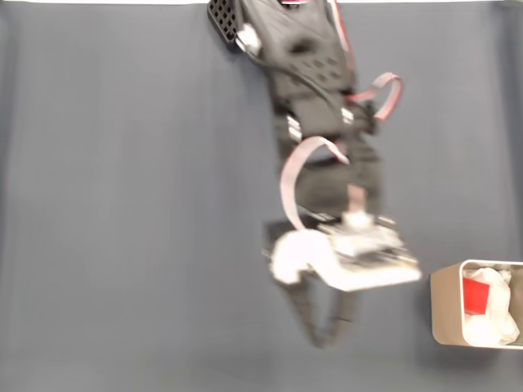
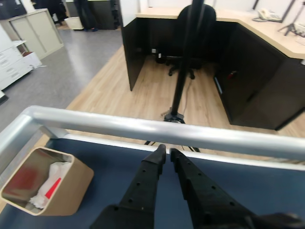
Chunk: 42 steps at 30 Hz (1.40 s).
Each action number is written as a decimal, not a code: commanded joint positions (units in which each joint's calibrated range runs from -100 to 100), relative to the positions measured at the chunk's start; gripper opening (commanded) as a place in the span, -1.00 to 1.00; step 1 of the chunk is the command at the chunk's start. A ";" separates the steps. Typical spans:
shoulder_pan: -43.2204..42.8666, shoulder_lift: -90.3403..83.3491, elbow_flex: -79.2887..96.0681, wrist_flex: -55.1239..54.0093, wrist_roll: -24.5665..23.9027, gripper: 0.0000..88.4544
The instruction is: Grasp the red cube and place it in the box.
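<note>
The red cube (image 1: 476, 294) lies inside the box (image 1: 445, 309) at the lower right of the fixed view, resting on white wrinkly padding. In the wrist view the box (image 2: 71, 191) stands at the lower left, and a sliver of the red cube (image 2: 53, 185) shows against the padding. My gripper (image 1: 321, 335) is left of the box and apart from it, over the dark blue table. In the wrist view the black fingers of the gripper (image 2: 167, 151) point toward the table's far rail, nearly touching, with nothing between them.
A silver rail (image 2: 157, 131) edges the blue table surface (image 1: 122, 204). Beyond it are a wooden floor, a black stand pole (image 2: 183, 67) and desks. The arm's body and ribbon cables (image 1: 298, 175) blur across the middle of the fixed view.
</note>
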 commanded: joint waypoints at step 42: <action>3.81 -104.47 108.23 37.05 -2.69 -1.00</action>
